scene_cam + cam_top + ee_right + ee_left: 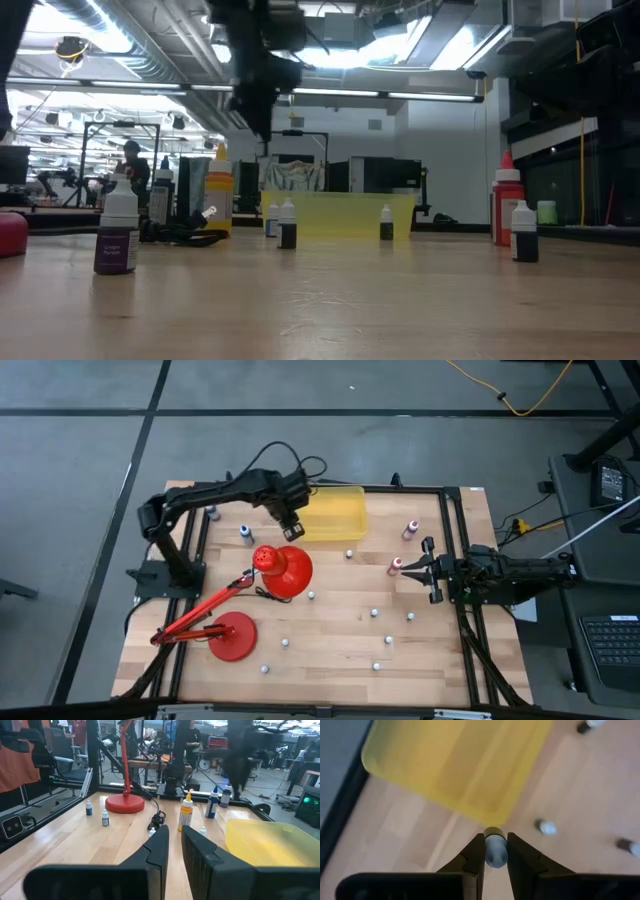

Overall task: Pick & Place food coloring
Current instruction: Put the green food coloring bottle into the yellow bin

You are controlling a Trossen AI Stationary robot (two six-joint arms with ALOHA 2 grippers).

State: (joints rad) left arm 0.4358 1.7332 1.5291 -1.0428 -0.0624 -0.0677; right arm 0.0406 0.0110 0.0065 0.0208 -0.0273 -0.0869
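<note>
The food coloring is several tiny white-capped bottles standing on their bases across the wooden table, such as one (374,613) and one (117,235). My left gripper (292,530) hangs high over the table beside the near left corner of the yellow bin (330,515) and is shut on one dark bottle (495,851). In the low view it is a dark blur (262,100) above the bin (340,215). My right gripper (405,572) waits at the table's right side, its fingers a narrow gap apart (174,837), next to a red bottle (396,565). My left gripper pinches the small bottle between its two fingers at the pale cap end (495,854). The fingers come from above, pointing down. The bottle is lifted clear of the table, upright, with its dark body (494,831) below the fingers, just outside the bin's corner (492,812).
A red desk lamp (280,570) stands left of centre, its round base (232,637) near the near left edge and its shade close under my left arm. Larger bottles (186,812) stand along the left side. Black rails frame the table. People show in the room beyond.
</note>
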